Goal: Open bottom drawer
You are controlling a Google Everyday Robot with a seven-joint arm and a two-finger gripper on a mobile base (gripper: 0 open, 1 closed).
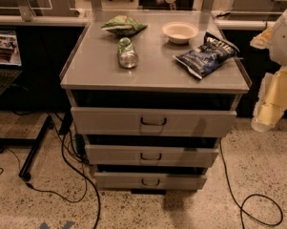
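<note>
Grey metal bottom drawer (119, 181), small dark loop handle (150, 182), sits lowest of three fronts; my pale yellowish gripper (269, 106) hangs beside the cabinet (155, 75), at the view's right edge, spread fully open

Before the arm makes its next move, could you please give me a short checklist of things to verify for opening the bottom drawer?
1. The bottom drawer is in view, front towards the camera: ok.
2. Its handle is uncovered and reachable from the front: ok.
3. The drawer is pulled out: not ok, none of its inside shows.
4. The gripper is lined up with the handle: not ok, it hangs at the right edge of the picture, beside the cabinet and higher than the handle.
5. The cables on the floor keep to either side of the drawer front: ok.
</note>
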